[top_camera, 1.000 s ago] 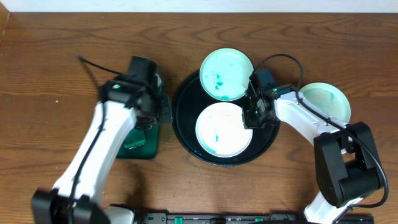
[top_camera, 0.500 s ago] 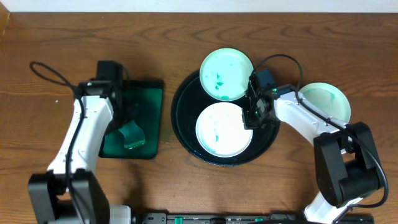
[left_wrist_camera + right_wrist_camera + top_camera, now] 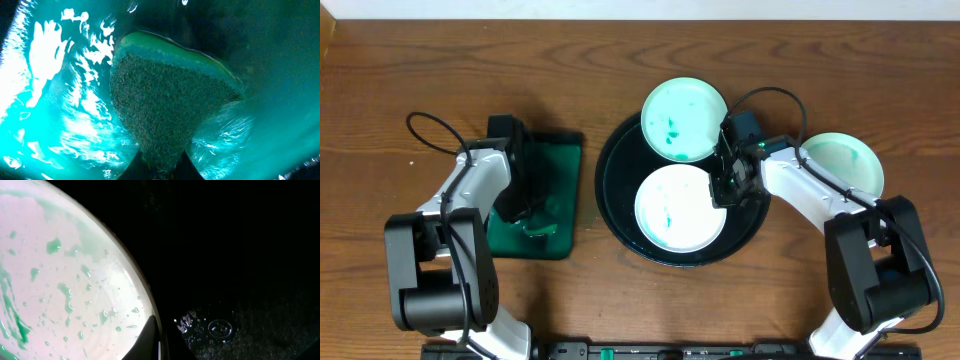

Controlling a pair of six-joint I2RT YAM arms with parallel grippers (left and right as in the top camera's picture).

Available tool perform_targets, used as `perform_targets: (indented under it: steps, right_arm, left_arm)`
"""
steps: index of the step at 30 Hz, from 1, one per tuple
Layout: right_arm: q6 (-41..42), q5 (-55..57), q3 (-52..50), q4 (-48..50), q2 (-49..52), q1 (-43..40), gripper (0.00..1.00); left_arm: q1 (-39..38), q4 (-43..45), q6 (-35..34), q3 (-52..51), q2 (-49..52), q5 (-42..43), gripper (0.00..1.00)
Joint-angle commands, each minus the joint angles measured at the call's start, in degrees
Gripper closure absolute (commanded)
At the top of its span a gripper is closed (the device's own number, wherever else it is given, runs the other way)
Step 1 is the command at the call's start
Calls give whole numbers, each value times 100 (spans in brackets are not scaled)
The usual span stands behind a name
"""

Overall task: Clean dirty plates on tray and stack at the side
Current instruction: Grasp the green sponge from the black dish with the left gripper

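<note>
The round black tray (image 3: pixel 618 190) holds two dirty plates: a teal-tinted one (image 3: pixel 683 120) at the back and a white one with green smears (image 3: pixel 675 210) in front. A third greenish plate (image 3: pixel 845 165) lies on the table to the right of the tray. My right gripper (image 3: pixel 723 187) is shut on the right rim of the front plate (image 3: pixel 60 280), one finger over the rim (image 3: pixel 157 340), with the tray floor (image 3: pixel 240 255) beside it. My left gripper (image 3: pixel 523 207) is down in the rectangular tray, shut on a green sponge (image 3: pixel 170 100) between its fingers (image 3: pixel 162 167).
The small rectangular black tray (image 3: pixel 568 180) with green liquid sits left of the round tray. The liquid (image 3: pixel 65 100) surrounds the sponge. Both arms' cables loop above them. The table's far edge meets a white wall.
My left arm swung left and folded in, lowering its gripper into the rectangular tray and shutting it on the sponge there. The right arm and the plates have not moved.
</note>
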Motion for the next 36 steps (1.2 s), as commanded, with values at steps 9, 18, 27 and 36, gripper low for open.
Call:
perform_targets:
  steps: [9, 18, 27, 36]
  right_arm:
    - [-9, 229, -11, 20, 50, 52, 99]
    - [-9, 229, -11, 46, 50, 52, 99]
    - [-9, 229, -11, 46, 50, 52, 99]
    - [-7, 229, -11, 81, 50, 52, 99]
  left_arm:
    - [-42, -503, 442, 492, -1156, 358, 93]
    - [-693, -461, 798, 426, -1178, -570, 93]
    - [-850, -369, 627, 426, -1178, 140, 93]
    - [-2332, 459, -76, 420, -990, 968, 93]
